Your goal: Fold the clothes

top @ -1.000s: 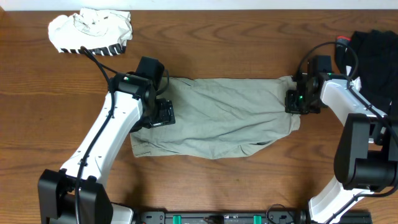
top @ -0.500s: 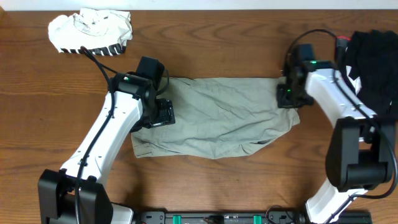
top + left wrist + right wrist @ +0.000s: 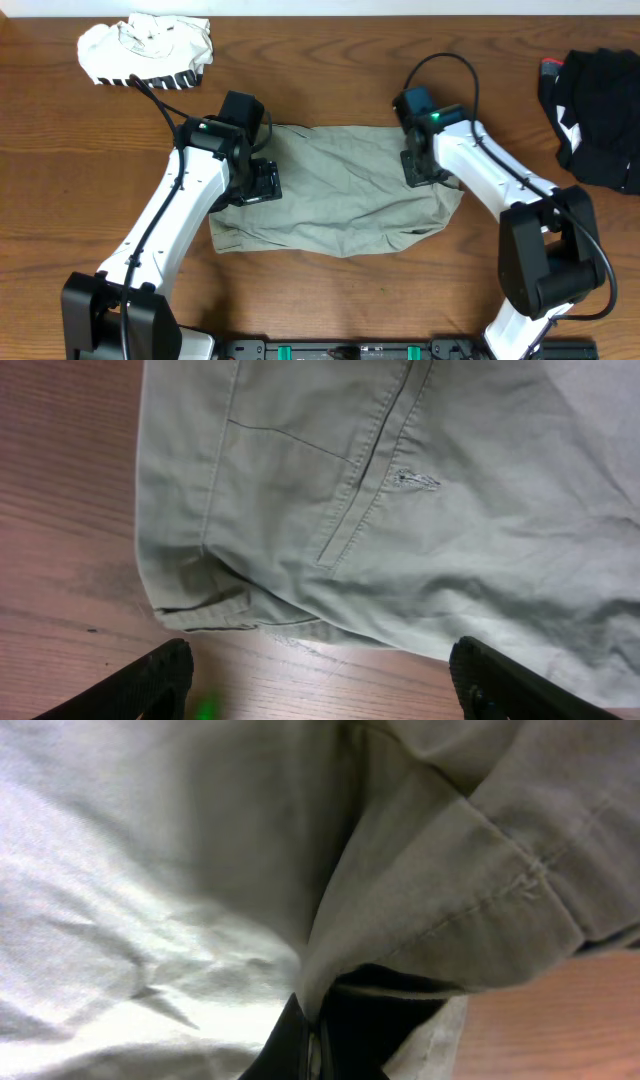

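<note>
The khaki-grey shorts lie flat in the middle of the table. My right gripper is shut on the shorts' right edge and holds it folded over toward the left; the wrist view shows the pinched fabric draped over the fingers. My left gripper is open at the shorts' left end, its fingers spread above the fabric.
A white garment with black stripes lies bunched at the back left. A black garment lies at the right edge. The table's wood shows around the shorts.
My right gripper has moved left, carrying the shorts' right edge over the garment. The shorts now look shorter on the right. The left arm has not moved.
</note>
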